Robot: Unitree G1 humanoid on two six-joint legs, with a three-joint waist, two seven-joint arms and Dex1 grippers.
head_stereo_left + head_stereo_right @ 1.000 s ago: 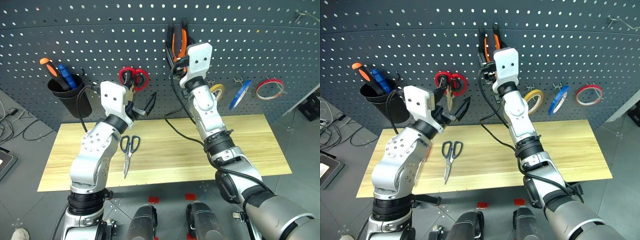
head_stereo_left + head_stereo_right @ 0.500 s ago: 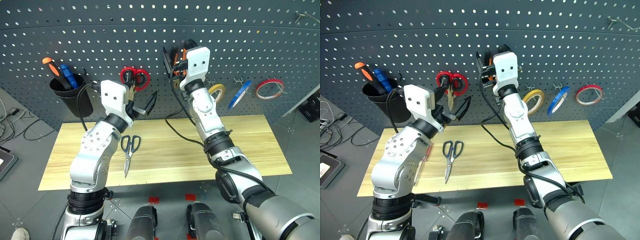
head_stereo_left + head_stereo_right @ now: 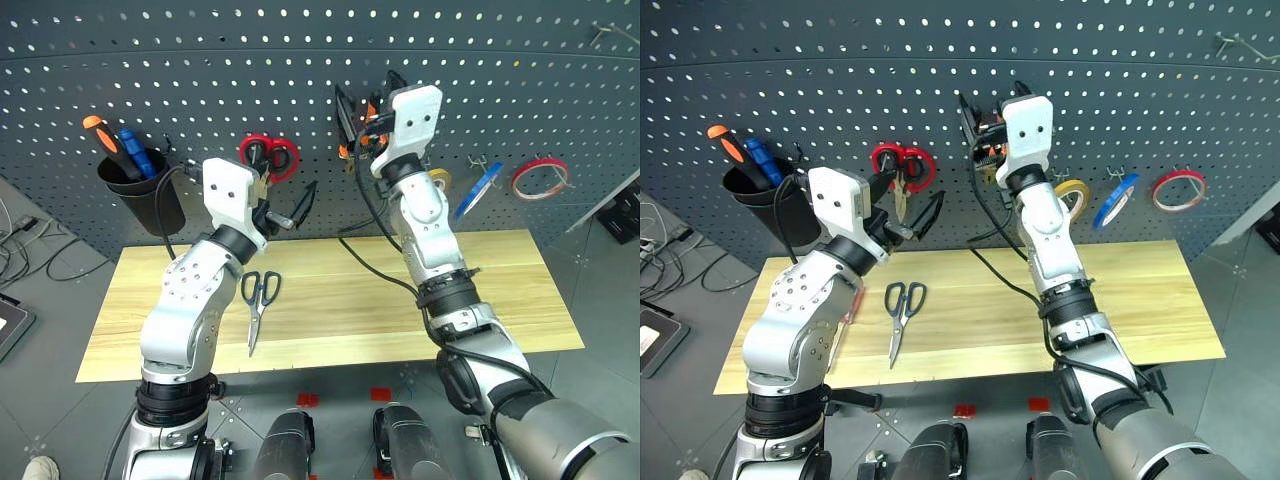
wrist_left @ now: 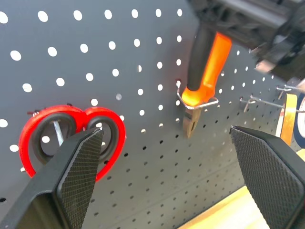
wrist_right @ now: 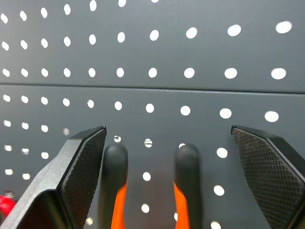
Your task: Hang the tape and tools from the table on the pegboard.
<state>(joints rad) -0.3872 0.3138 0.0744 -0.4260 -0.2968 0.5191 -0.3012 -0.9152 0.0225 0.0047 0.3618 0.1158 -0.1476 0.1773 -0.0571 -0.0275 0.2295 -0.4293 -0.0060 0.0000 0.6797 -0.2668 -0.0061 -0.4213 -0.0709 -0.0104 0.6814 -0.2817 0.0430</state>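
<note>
Just ahead of the right gripper (image 5: 167, 181), its fingers spread wide, orange-and-black-handled pliers (image 4: 202, 81) hang on the dark grey perforated pegboard (image 3: 200, 60); left gripper (image 4: 167, 181) also open, empty.

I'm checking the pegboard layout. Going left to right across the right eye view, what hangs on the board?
Black cup with screwdrivers → red scissors → pliers → yellow tape → blue tape → red tape.

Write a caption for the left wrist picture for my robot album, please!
The open left tool faces the pegboard, where the pliers hang on a hook beside red scissors.
</note>
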